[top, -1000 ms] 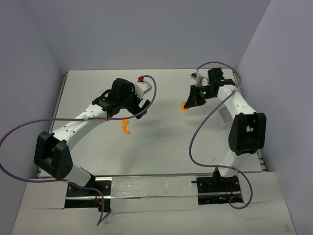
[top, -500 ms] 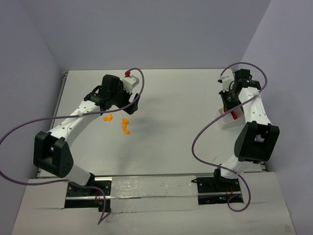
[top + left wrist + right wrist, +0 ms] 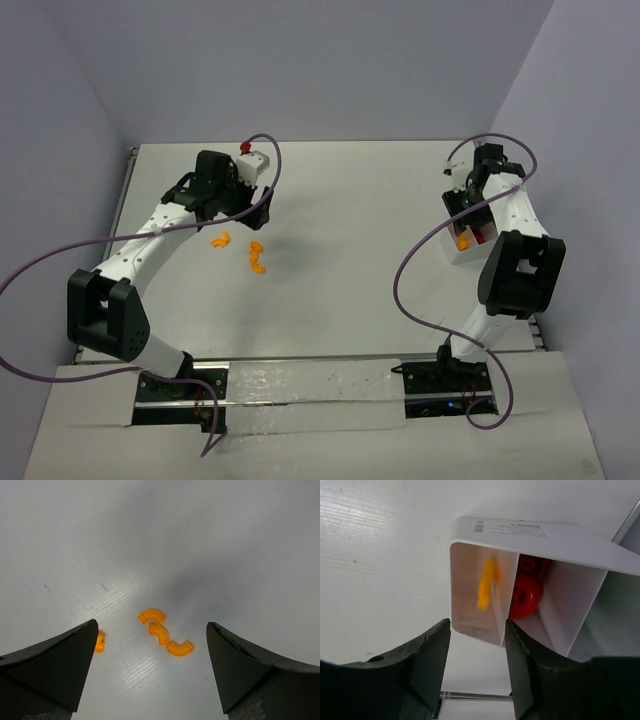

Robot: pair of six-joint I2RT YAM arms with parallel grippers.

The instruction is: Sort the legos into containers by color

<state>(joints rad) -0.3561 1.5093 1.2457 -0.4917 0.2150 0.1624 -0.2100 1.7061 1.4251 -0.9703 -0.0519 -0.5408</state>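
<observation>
Sorting in progress: the left gripper [image 3: 151, 625] hangs above the white table [image 3: 350, 300] with its jaws spread wide and nothing between them. In the left wrist view, three curved orange legos [image 3: 159, 633] lie on the table in a loose chain in the gap between the two dark fingers [image 3: 55, 665], touching neither. A fourth orange piece [image 3: 100, 641] peeks out from behind the finger at the left of that view, partly hidden by it. From the top camera the orange pieces show as two small clusters just on the arm-base side of the gripper. Across the table, the right gripper [image 3: 477, 625] is poised over the containers [image 3: 545, 537], thin-walled white bins standing side by side near the table's right edge. Its jaws stand apart, released and gripping nothing, and a bin wall shows between its fingertips. An orange-yellow lego [image 3: 486, 584], blurred, is inside the bin at the left of the wrist view, and red legos [image 3: 526, 592] sit in its neighbour. Whether the yellow piece rests on the bin's floor cannot be told
</observation>
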